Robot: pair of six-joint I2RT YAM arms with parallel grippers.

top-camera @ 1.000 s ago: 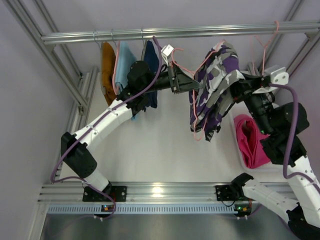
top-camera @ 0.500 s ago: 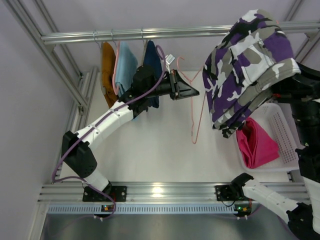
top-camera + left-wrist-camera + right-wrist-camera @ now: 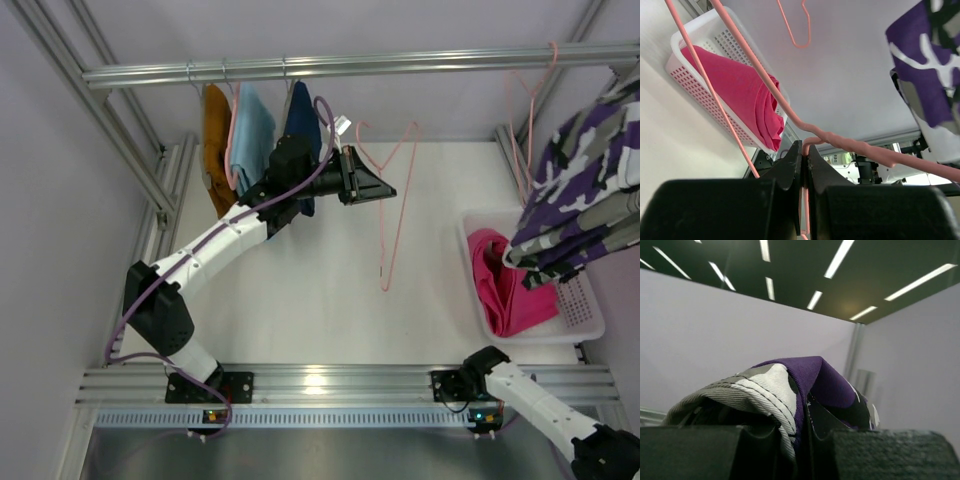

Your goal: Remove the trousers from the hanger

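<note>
The left arm (image 3: 215,243) is stretched far and rightward, the left gripper (image 3: 803,150) pinched on the hanger (image 3: 855,146); the right gripper (image 3: 806,427) is clamped on the patterned trousers (image 3: 815,377).

My right claw (image 3: 807,434) shows only as dark blurs, cut off by the bottom edge of its own wrist view. From above, it and most of that arm are out of the picture, and the patterned trousers run off the right edge. They also cover part of the pink trousers (image 3: 497,290) in the basket (image 3: 590,328).
</note>
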